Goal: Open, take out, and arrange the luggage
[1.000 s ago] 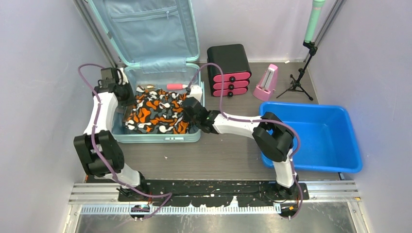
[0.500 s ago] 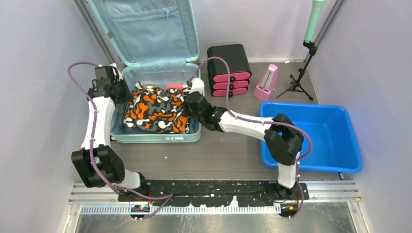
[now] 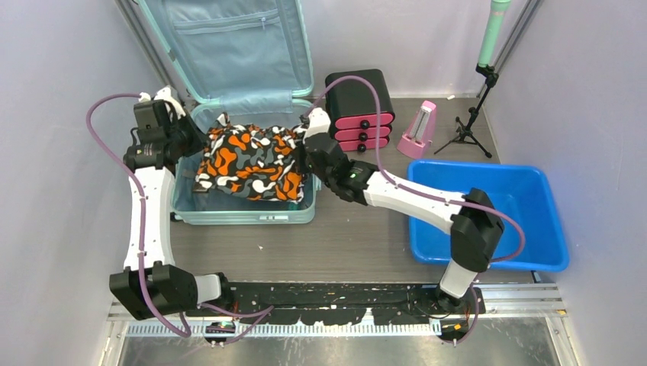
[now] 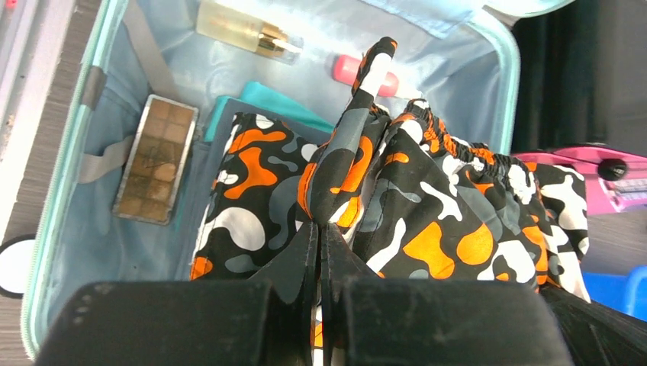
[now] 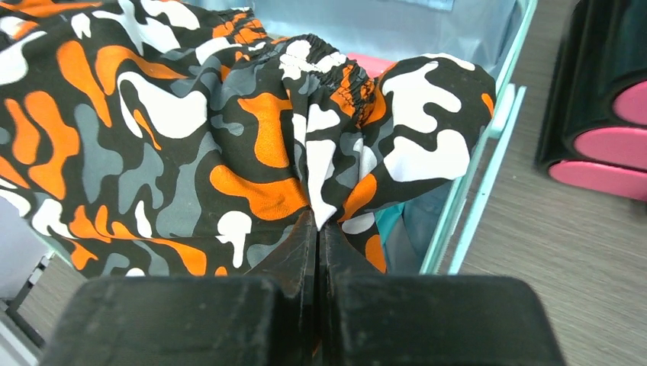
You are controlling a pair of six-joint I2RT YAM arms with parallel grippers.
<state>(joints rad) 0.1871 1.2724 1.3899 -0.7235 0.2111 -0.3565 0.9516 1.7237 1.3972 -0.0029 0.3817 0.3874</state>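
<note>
The luggage (image 3: 229, 53) lid is cut off by the top edge of the overhead view, as is the green pole (image 3: 492, 34). Much of the luggage floor is covered by the cloth (image 3: 252, 162). In the left wrist view a teal item (image 4: 263, 99) and a pink tube (image 4: 347, 67) are partly hidden behind it, and what they are cannot be told. How much cloth is pinched inside the left gripper (image 4: 319, 229) and right gripper (image 5: 317, 225) is concealed. The drawer box (image 5: 603, 99) is cropped at the right wrist view's edge.

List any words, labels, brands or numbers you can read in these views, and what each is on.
None can be read.
The suitcase, camouflage cloth, black drawer box and blue tub show no lettering.
The small bottle in the suitcase is too blurred to show any label text.
</note>
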